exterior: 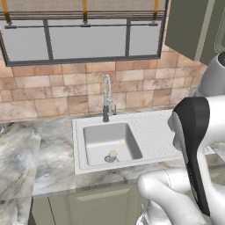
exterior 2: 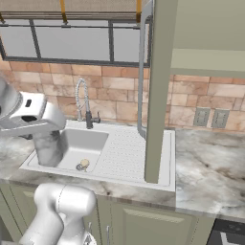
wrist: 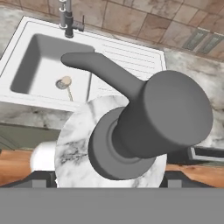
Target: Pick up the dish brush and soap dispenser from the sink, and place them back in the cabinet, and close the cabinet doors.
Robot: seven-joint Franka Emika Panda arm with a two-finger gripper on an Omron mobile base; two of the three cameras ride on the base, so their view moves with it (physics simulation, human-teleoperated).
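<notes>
The soap dispenser, a marbled grey bottle with a dark pump top, sits right in front of the hand camera, high above the sink. My gripper is closed around its body, one dark fingertip on each side. In the right base view the bottle hangs under the hand over the basin's left side. The dish brush lies on the basin floor by the drain. The olive cabinet stands open, and one of the cabinet doors is swung out over the drainboard.
A chrome spring-neck faucet rises behind the basin. The open door's edge hangs low over the white sink unit. A marble counter runs to the right, with wall outlets behind it. Green base cabinets are below.
</notes>
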